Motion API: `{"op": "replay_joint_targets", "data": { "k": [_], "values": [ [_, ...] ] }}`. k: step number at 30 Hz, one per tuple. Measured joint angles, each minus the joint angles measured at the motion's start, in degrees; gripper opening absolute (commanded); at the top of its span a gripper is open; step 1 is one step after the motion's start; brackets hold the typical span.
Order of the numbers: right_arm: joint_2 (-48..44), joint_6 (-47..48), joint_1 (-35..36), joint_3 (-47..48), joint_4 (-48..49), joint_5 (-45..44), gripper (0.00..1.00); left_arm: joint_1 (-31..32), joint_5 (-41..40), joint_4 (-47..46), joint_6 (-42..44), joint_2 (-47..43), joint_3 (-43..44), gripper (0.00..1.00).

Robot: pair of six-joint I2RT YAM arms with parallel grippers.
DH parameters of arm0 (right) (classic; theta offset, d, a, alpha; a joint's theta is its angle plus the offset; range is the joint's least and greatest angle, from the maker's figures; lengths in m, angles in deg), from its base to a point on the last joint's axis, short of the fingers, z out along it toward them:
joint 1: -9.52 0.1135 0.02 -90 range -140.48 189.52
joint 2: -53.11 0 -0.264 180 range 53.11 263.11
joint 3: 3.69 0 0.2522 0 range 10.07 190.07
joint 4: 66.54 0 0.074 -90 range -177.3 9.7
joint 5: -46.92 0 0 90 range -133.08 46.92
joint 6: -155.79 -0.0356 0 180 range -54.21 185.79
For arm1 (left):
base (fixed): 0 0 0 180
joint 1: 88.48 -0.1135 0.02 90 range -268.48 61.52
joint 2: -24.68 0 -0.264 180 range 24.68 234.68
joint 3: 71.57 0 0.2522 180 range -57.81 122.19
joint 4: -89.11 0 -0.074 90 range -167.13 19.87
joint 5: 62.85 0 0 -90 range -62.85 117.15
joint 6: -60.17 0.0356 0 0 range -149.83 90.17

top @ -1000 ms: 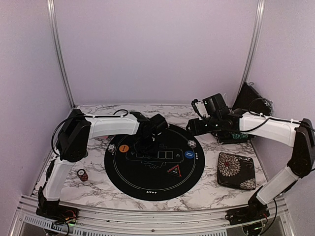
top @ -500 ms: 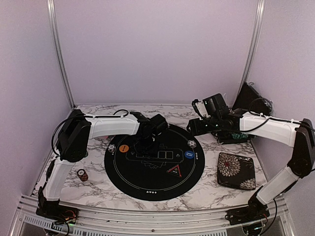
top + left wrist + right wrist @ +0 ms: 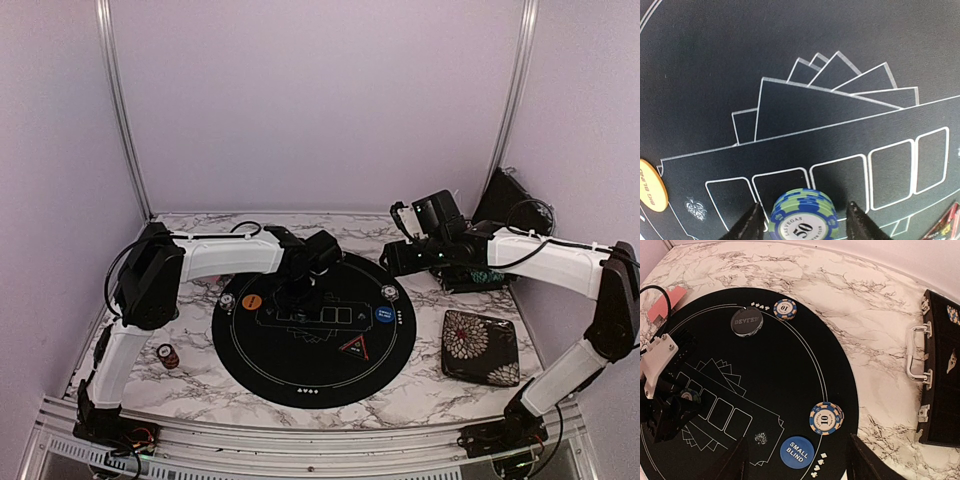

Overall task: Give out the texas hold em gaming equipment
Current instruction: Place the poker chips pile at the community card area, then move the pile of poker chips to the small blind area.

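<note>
Hovering low over the middle of the large round black mat with white lines [image 3: 300,372], the left gripper [image 3: 803,226] has its fingers parted just wider than a green-and-blue striped poker chip stack marked 50 [image 3: 801,209]. A sliver of mat shows on either side, so it grips nothing. The stack sits on the mat's printed row of card boxes. I'd say one chip pickup is just before the grasp; next the fingers close on the stack. The right gripper [image 3: 797,440] hangs over the mat's right side, fingers spread wide and empty.

Just off the mat's right edge lies the black floral-patterned case [image 3: 480,347], and beyond it a black latched case with a metal handle [image 3: 940,375]. On the mat's rim sit an orange round button [image 3: 650,185], a blue round button [image 3: 797,451], a black dealer disc [image 3: 746,321] and two blue-and-cream chip stacks marked 10 [image 3: 826,418]. None of them crowds the lift
</note>
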Motion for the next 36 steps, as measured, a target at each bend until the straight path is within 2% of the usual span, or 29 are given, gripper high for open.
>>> {"op": "replay_joint_targets", "data": {
  "k": [4,9,19,26,36],
  "values": [
    [0.0,0.0,0.0,0.02,-0.28,-0.04,0.63,-0.15,0.0,0.09,0.92,0.0,1.64,0.69],
    [0.0,0.02,0.0,0.04,-0.79,-0.42,0.63,-0.74,0.15,0.11,1.97,-0.02,4.42,0.74],
    [0.92,0.02,0.0,1.68,-2.49,-0.52,0.64,-3.63,0.7,-0.13,2.78,-4.72,3.8,0.75],
    [4.26,-0.07,1.57,4.57,-3.67,-0.87,0.64,-7.26,1.92,-2.73,2.86,-15.76,-4.81,0.75],
    [13.73,-1.25,10.56,12.61,-6.69,-2.23,0.64,-13.6,3.74,-6.71,3.8,-26.88,-18.45,0.75]
  ]
}}
